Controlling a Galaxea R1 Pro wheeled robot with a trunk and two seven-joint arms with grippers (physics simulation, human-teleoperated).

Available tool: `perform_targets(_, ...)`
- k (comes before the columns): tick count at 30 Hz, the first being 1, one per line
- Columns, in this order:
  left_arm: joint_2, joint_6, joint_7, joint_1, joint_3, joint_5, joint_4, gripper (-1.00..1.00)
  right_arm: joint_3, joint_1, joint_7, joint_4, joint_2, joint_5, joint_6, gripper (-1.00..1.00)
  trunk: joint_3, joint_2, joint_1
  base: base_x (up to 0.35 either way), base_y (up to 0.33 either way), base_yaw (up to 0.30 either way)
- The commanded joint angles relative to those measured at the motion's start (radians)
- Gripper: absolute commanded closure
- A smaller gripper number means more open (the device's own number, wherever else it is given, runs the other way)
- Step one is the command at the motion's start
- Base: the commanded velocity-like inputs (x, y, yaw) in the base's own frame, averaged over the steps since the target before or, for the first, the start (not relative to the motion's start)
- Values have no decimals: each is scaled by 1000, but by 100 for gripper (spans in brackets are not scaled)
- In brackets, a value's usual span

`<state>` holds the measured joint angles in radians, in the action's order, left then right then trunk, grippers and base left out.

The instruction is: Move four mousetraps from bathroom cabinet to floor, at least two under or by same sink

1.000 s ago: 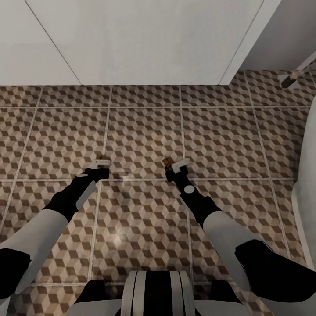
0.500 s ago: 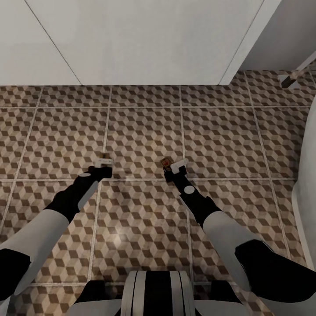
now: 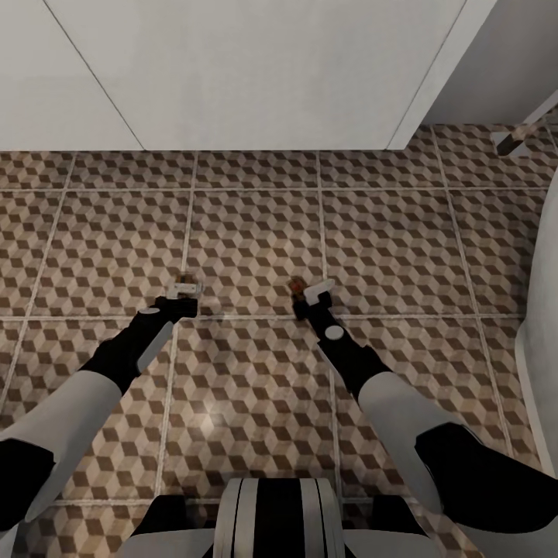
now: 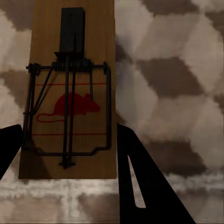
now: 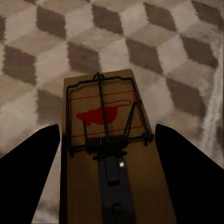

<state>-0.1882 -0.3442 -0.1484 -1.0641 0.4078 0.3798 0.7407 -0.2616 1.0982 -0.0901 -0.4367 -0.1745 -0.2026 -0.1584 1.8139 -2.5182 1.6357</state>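
Cube-tiled bathroom floor (image 3: pixel 256 232), left gripper (image 3: pixel 184 290) clamping mousetrap (image 4: pixel 70 93)

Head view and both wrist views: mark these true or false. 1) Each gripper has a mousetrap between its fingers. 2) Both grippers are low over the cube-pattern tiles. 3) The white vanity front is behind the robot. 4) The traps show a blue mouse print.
1) True: the left gripper has the left mousetrap between its fingers, the right gripper the right mousetrap.
2) True: both are low over the bathroom floor.
3) False: the vanity front is ahead of the robot.
4) False: the mouse print is red.
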Motion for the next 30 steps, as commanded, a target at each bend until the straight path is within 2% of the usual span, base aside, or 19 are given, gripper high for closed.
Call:
perform_targets(1,-2,-5,6,-1,-8,11,-27,100,-4,3,-14,-2,0,-10,29,100,0,0,0,0,0,0)
perform_targets(6,30,-8,70,-5,-39,11,-122,100,-3,22,-22,-20,0,-9,107,100,0,0,0,0,0,0)
perform_targets(12,38,-8,82,-9,-46,10,-135,100,-2,75,-23,-20,0,-7,176,100,0,0,0,0,0,0)
perform_targets(16,39,-20,81,-17,-55,9,-114,100,-2,95,-23,-19,0,-6,221,100,0,0,0,0,0,0)
perform_targets(21,39,-85,41,-76,-58,8,-91,100,-2,143,-24,-14,0,-6,242,100,0,0,0,0,0,0)
perform_targets(24,40,-102,28,-95,-58,8,-73,100,-3,160,-24,-12,0,-6,250,100,0,0,0,0,0,0)
perform_targets(28,41,-101,26,-103,-57,7,-48,100,-4,167,-24,-11,0,-6,250,100,0,0,0,0,0,0)
perform_targets(30,40,-78,27,-103,-50,6,-25,100,-4,168,-23,-11,0,-5,248,100,0,0,0,0,0,0)
